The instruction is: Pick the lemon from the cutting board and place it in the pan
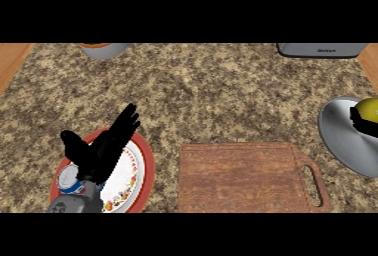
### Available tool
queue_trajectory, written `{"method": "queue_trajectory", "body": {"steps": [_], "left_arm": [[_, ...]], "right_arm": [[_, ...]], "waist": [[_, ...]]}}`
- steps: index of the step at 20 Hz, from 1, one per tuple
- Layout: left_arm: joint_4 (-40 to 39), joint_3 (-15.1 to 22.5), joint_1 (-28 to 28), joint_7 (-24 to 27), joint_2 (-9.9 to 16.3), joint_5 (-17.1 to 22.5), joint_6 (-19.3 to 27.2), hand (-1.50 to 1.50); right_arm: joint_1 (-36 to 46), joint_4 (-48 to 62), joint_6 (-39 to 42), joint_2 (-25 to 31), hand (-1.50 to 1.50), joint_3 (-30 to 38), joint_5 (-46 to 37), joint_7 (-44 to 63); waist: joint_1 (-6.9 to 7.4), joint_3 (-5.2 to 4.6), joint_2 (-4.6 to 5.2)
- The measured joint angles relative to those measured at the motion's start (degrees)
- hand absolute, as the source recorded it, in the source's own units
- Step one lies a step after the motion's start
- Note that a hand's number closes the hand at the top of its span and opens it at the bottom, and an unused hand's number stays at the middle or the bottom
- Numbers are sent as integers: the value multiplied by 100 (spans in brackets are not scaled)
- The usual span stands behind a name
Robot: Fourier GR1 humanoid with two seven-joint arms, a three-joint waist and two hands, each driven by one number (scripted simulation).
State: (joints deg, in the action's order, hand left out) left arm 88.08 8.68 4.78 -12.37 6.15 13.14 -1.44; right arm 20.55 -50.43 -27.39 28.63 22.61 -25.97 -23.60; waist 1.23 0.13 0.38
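The yellow lemon (369, 109) shows at the view's right edge, over the grey pan (341, 131). My right hand (364, 124) is mostly cut off by that edge; its dark fingers curl round the lemon from below. The wooden cutting board (244, 177) with a handle slot lies bare at the lower middle. My left hand (103, 147) rests open, fingers up, over a red-rimmed plate at the lower left.
The red-rimmed plate (140, 170) lies at the lower left under my left hand. A grey cup with an orange top (103, 49) stands at the back left. A grey appliance (321, 50) sits at the back right. Wooden edges border the speckled counter.
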Motion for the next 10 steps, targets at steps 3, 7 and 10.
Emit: {"method": "queue_trajectory", "body": {"steps": [3,7,10], "left_arm": [[134,-86,36,-139,82,91,-79,0],[82,-52,81,-103,62,68,-137,0],[60,-49,140,-129,43,67,-145,0]], "right_arm": [[513,1062,-114,209,150,237,97,-588],[834,2117,-168,485,-150,128,-264,-358],[1099,2773,31,668,-150,-30,-529,-120]], "waist": [[37,3,12],[130,3,58],[181,9,77]]}}
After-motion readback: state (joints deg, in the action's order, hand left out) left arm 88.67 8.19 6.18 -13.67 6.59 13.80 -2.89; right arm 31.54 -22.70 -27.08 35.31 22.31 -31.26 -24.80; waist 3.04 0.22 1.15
